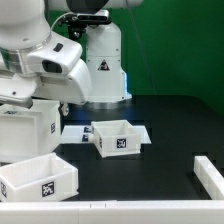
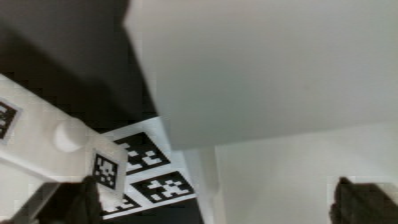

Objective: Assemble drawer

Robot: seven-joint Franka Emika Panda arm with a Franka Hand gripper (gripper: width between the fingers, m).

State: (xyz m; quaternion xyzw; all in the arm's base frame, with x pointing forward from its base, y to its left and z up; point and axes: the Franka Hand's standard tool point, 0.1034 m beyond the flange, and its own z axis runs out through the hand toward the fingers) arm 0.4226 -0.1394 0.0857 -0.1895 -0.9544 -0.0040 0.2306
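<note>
- The tabletop (image 1: 160, 110) is black and mostly bare. The drawer's white plastic parts lie loose on it, unjoined, in the left half of the exterior view.
- The casing (image 1: 25, 128) is the biggest part, a plain cube with a black-and-white square tag on its right side. It stands at the exterior view's left, right under the arm. In the wrist view a broad white face (image 2: 267, 80) fills most of the picture, so the camera is very near it. The likely risk is a descent slightly off-line: a fingertip would then land on the top and shove or tip the casing.
- The near tray (image 1: 40, 180) is an open-top box with a tag on its side. It sits at the near left, apart from the casing. A pushed casing could slide into it.
- The middle tray (image 1: 118, 138) is similar and smaller-looking, also tagged, and rests on the marker board (image 1: 75, 131). Dragging it could catch on the board's edge.
- The gripper (image 2: 217, 205) has its dark fingertips (image 2: 71, 205) spread wide apart with a white surface between them. No contact is visible. In the exterior view it is hidden behind the arm.
</note>
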